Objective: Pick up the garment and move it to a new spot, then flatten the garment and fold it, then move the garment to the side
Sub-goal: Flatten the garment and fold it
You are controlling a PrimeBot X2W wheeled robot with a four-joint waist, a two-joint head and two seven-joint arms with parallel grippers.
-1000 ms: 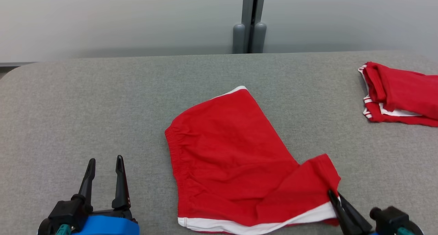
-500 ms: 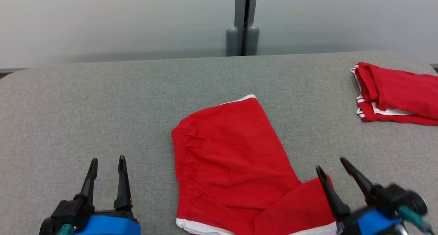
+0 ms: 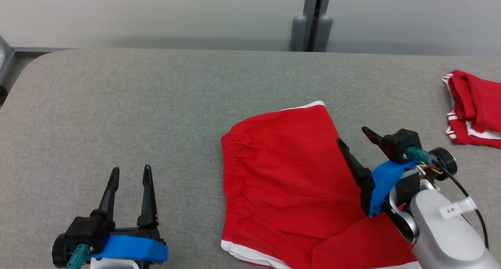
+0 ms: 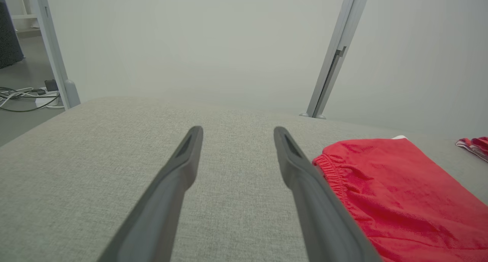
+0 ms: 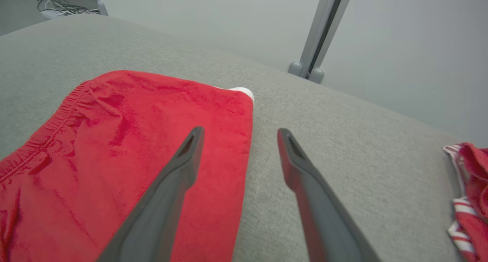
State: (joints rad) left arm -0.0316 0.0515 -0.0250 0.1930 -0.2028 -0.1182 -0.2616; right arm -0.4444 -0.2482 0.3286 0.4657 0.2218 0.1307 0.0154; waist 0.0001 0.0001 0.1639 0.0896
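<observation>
From the head view, a grey fabric-covered table (image 3: pixel 156 104) ran wide, its rounded left corner and far edge showing against a pale partition wall (image 3: pixel 156 14) with a grey post (image 3: pixel 313 22). The red shorts (image 3: pixel 285 175), trimmed in white, lay flat at centre-right, waistband to the left. A broad bare stretch of table lay to their left and beyond them. A folded red garment (image 3: pixel 473 108) sat well apart at the right edge. The left gripper (image 3: pixel 131 168) hovered low on the left over bare cloth, fingers parted and empty. The right gripper (image 3: pixel 351 134) hung above the shorts' right edge, jaws spread and grasping nothing. A white tag (image 3: pixel 450 210) on its forearm carried print too small to read.

In the left wrist view, the left gripper's (image 4: pixel 237 129) fingers stood apart over bare table, with the shorts' waistband just to their right. Cables (image 4: pixel 23 96) lay on the floor (image 4: pixel 23 121) past the table's corner.

In the right wrist view, the right gripper (image 5: pixel 240 130) stood released, one finger over the shorts' side hem and the other over bare table, with the folded garment at the far right.
</observation>
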